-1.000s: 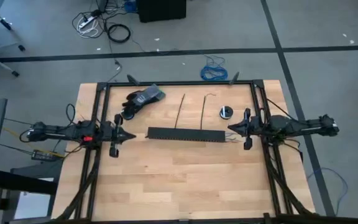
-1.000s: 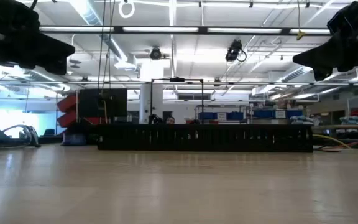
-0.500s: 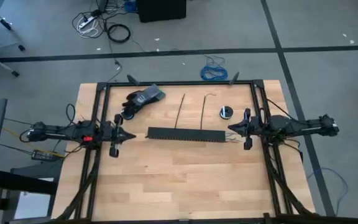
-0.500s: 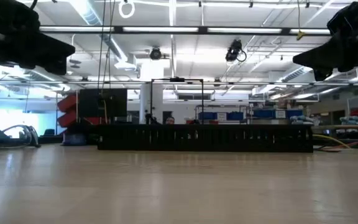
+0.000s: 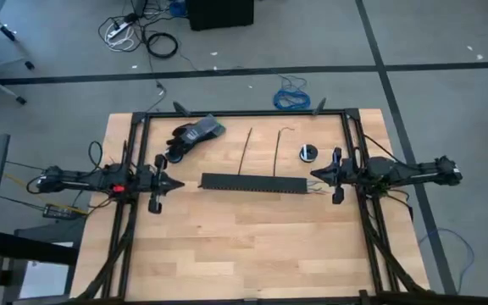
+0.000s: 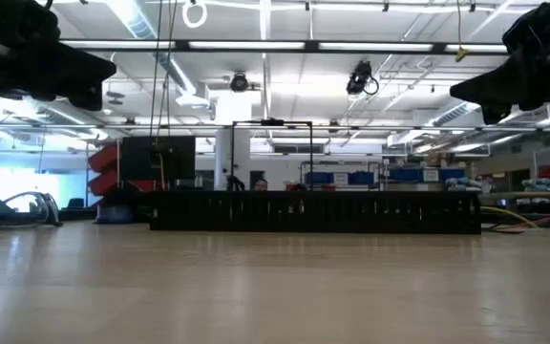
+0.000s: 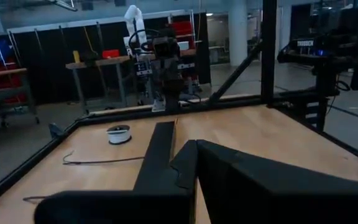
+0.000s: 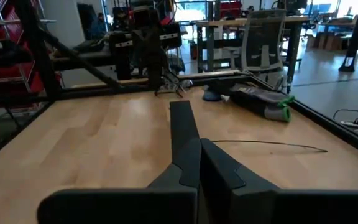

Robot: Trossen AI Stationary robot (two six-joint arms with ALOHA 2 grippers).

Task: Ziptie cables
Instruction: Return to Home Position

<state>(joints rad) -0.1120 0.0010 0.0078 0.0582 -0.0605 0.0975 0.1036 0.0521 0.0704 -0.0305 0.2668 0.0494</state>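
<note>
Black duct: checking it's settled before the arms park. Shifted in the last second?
No. The black duct keeps the same place against the table's frame.

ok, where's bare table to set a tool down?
Free: the wide table stretch on the black duct side opposite the zipties. Crowded: glove, zipties, spool beyond it; left gripper and right gripper at its ends.

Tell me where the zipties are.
In the high view, the zipties lie side by side just above the black duct, between the glove and the white spool.
</note>
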